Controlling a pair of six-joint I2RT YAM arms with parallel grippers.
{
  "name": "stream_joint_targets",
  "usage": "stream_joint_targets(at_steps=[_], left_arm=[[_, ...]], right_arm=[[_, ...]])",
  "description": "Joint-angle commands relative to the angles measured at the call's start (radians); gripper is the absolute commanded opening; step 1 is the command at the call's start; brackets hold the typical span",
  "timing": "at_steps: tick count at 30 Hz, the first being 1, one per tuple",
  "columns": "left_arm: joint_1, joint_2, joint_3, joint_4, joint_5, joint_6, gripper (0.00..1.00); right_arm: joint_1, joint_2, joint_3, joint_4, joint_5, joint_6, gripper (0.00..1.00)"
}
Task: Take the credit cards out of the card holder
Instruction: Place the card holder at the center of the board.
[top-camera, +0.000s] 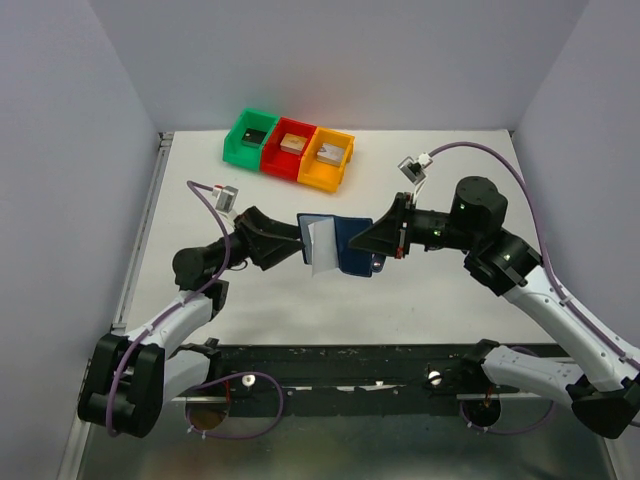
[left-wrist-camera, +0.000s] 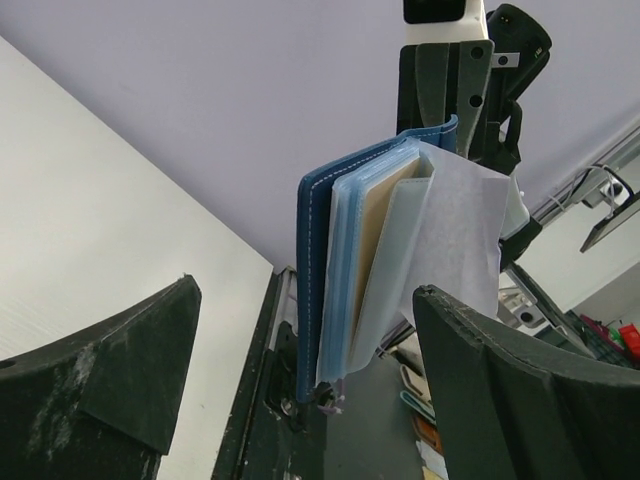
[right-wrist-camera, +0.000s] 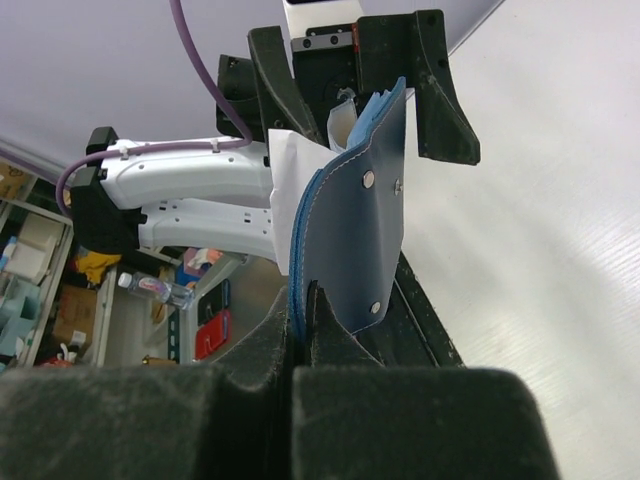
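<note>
One card holder (left-wrist-camera: 318, 300) is seen, held up off the table (top-camera: 440, 300) between the two arms. It is dark navy with pale stitching, and lighter blue pockets are fanned open. Three snap studs are shown on its outer flap. One edge is pinched in the fully closed right gripper (right-wrist-camera: 304, 322). The left gripper (top-camera: 293, 243) is spread wide astride the opposite end, and nothing is gripped by it. One credit card can be counted: one tan-gold card (left-wrist-camera: 378, 235) in a pocket; a pale paper sheet is sticking out. Three bins are set side by side at the far edge: green bin (top-camera: 240, 155), red bin (top-camera: 280, 166), orange bin (top-camera: 325, 179)
</note>
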Motion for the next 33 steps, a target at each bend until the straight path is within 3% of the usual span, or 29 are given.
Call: stream_joint_targets(at_steps=[1,22,33], left_arm=[[-0.017,-0.002,0.035,0.283,0.032,-0.019,0.96],[-0.025,-0.024,0.07,0.284,0.049,-0.037,0.45],[-0.025,-0.039,0.079,0.26,0.057,-0.028,0.42]], right_arm=[[-0.012,0.004,-0.011,0.07,-0.043,0.022,0.0],[-0.058,0.012,-0.077,0.108,-0.063,0.041,0.0],[-0.087,0.003,-0.112,0.13,-0.083,0.047,0.0]])
